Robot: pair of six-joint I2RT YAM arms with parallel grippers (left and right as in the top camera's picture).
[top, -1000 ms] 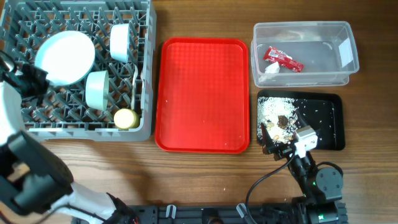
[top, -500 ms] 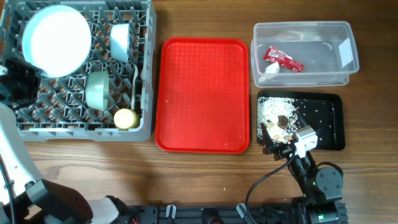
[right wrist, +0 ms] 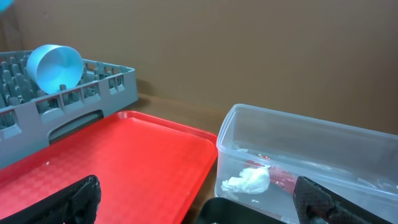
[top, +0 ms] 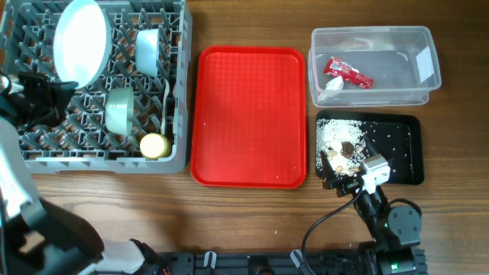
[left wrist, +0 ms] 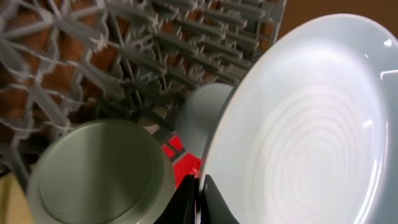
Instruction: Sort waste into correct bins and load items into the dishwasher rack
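My left gripper (left wrist: 199, 198) is shut on the rim of the pale blue plate (left wrist: 311, 124). It holds the plate (top: 80, 42) tilted on edge over the back left of the grey dishwasher rack (top: 179, 92). In the rack are a blue-green bowl (top: 118, 111), a second pale blue dish (top: 147, 51), a yellow cup (top: 154, 145) and white cutlery (top: 166, 95). The clear tub (top: 428, 92) holds the red wrapper (top: 348, 72) and white scrap (top: 334, 84). Rice and brown bits (top: 336, 137) lie in the black tray (top: 412, 153). My right gripper (top: 348, 164) stands open and empty over the black tray's near left corner.
The red serving tray (top: 248, 114) lies between the rack and the bins, with a few crumbs near its front edge. The right wrist view looks across this tray (right wrist: 124, 162) to the rack (right wrist: 93, 87) and the clear tub (right wrist: 323, 149).
The left gripper has lifted the plate from lying flat in the rack's left side, carried it toward the back and tipped it up on edge. The right arm has not moved.
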